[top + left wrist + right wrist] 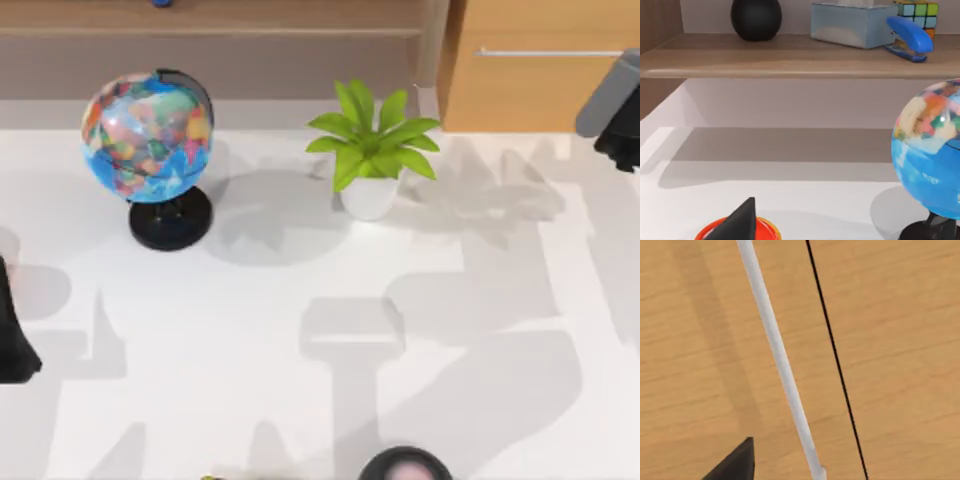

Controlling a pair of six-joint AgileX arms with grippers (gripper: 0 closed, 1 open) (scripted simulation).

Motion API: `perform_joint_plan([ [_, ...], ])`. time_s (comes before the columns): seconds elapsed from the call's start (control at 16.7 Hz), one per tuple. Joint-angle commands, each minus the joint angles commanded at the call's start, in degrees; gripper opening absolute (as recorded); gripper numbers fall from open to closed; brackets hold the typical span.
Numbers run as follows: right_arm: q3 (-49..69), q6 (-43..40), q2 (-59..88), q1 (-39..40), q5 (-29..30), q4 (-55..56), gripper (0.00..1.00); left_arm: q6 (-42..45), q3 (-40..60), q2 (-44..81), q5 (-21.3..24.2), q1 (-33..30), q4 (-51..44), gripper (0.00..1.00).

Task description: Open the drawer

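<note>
Your right gripper [622, 118] is up at the table's far right corner, right by the drawer [540, 70], and honestly you can't tell if it's spread or pinched. From its wrist camera one dark fingertip [735, 465] sits close to the wooden front, just beside the silver handle [777, 360]. The drawer looks closed, flush at the back right. Your left arm [12, 330] is parked at the left edge, near the globe and well away from the plant [370, 150].

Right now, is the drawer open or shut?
Shut, it seems: the drawer front sits flush, no white inner walls showing; the right gripper is near its handle.
</note>
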Motion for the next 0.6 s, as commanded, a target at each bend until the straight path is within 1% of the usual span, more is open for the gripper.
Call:
perform_joint_plan([
  [0.18,2.93,-10.17,6.37,5.37,6.03,4.34,1.00,0.00,0.00,0.00,0.00,0.00,0.00,1.00],
  [0.3,4.18,-13.98,9.03,7.66,8.64,6.20,1.00,0.00,0.00,0.00,0.00,0.00,0.00,1.00],
  [0.42,4.69,-15.37,10.11,8.56,9.67,6.95,1.00,0.00,0.00,0.00,0.00,0.00,0.00,1.00],
  [0.6,4.69,-15.37,10.11,8.56,9.67,6.95,1.00,0.00,0.00,0.00,0.00,0.00,0.00,1.00],
])
